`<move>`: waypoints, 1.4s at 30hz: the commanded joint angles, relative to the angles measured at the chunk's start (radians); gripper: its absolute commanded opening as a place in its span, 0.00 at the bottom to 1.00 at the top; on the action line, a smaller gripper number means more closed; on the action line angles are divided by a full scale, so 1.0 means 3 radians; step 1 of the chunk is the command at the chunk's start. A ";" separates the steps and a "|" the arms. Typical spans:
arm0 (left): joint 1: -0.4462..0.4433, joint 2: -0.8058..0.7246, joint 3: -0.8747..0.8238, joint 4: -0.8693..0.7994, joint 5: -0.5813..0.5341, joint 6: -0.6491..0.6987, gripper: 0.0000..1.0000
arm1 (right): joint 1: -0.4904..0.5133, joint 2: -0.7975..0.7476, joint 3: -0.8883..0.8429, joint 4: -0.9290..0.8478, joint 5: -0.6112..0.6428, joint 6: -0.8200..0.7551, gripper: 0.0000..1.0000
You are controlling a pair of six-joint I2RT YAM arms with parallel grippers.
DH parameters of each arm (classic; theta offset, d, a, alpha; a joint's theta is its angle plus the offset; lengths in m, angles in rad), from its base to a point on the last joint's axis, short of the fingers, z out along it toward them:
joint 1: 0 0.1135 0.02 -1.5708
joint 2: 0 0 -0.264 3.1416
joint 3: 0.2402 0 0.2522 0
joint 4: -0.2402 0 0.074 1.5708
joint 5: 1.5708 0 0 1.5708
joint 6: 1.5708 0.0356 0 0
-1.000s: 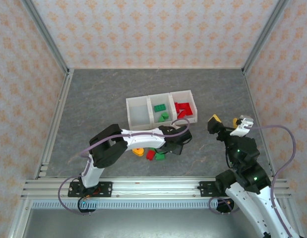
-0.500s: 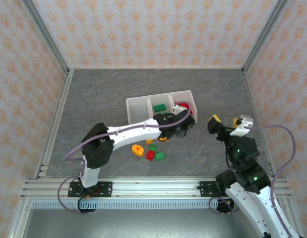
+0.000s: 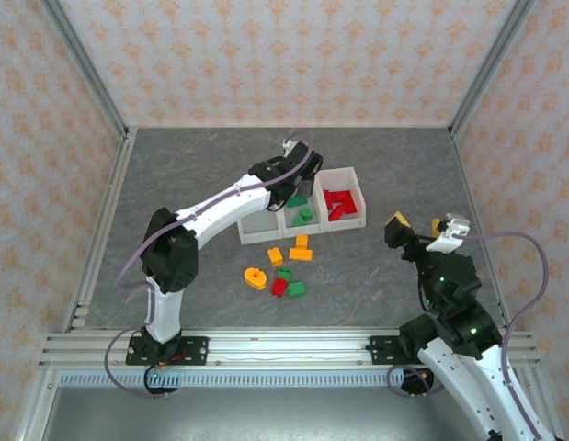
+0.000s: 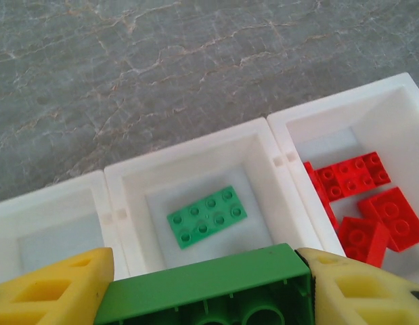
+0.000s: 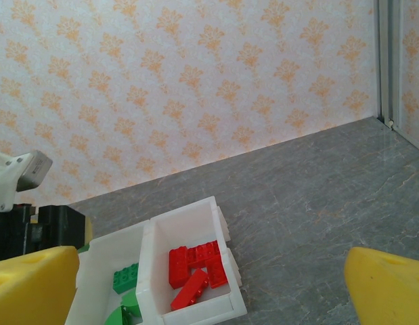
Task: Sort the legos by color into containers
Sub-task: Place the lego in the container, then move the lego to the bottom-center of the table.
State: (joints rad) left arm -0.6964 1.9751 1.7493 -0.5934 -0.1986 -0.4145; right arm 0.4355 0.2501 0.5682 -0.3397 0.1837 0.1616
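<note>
Top view: the left gripper (image 3: 291, 182) hovers over the containers (image 3: 255, 219) at centre frame, loose legos (image 3: 301, 251) lie just below them, and the right gripper (image 3: 418, 224) at far right is spread wide.
Left wrist: it pinches a green brick (image 4: 209, 288) at bottom centre, above the middle bin (image 4: 195, 145).
Right wrist: red bricks (image 5: 195, 271) lie at lower centre.

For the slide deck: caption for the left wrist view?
Left gripper holds a green brick over the middle bin containing a green plate; red bricks in the next bin.

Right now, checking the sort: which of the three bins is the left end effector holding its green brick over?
The middle bin, holding a flat green brick: the held green brick hangs over it; red bricks lie in its right neighbour.
</note>
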 commanded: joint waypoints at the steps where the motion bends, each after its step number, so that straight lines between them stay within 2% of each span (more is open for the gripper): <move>1: 0.0019 0.0180 0.0141 -0.0009 0.0147 0.0151 0.55 | -0.0004 0.0011 -0.0025 0.0038 -0.0020 0.0027 1.00; 6: 0.0079 0.0382 0.0391 -0.0093 0.0165 0.0147 0.58 | -0.0004 0.0015 -0.0024 0.0038 -0.0014 0.0027 1.00; 15: 0.0169 0.0424 0.0370 0.0035 0.0182 0.0041 0.65 | -0.0004 0.0010 -0.0031 0.0048 -0.0045 0.0024 1.00; 20: 0.0169 0.0043 0.0009 0.0363 0.0248 0.0001 0.79 | -0.0004 0.0012 -0.0038 0.0046 -0.0050 0.0023 1.00; 23: 0.0169 -0.0112 -0.0062 0.0365 0.0263 0.0001 0.93 | -0.0003 0.0011 -0.0035 0.0052 -0.0055 0.0023 1.00; 29: 0.0131 -0.0448 -0.0189 0.0291 0.0280 -0.0014 0.99 | -0.0004 0.0011 -0.0035 0.0045 -0.0050 0.0022 1.00; 33: -0.0027 -0.0674 -0.0396 0.0152 0.0125 -0.0045 0.99 | -0.0004 0.0012 -0.0038 0.0048 -0.0045 0.0025 1.00; 36: -0.0268 -0.0849 -0.0741 -0.0029 -0.0077 -0.0226 0.99 | -0.0003 0.0016 -0.0038 0.0038 -0.0001 0.0036 1.00; 42: -0.0824 -0.1214 -0.1644 -0.0167 -0.0041 -0.0976 0.99 | -0.0004 0.0045 -0.0043 0.0048 -0.0009 0.0041 1.00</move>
State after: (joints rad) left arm -0.9035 1.6459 1.3331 -0.5621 -0.1909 -0.5686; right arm 0.4355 0.2543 0.5617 -0.3393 0.1764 0.1619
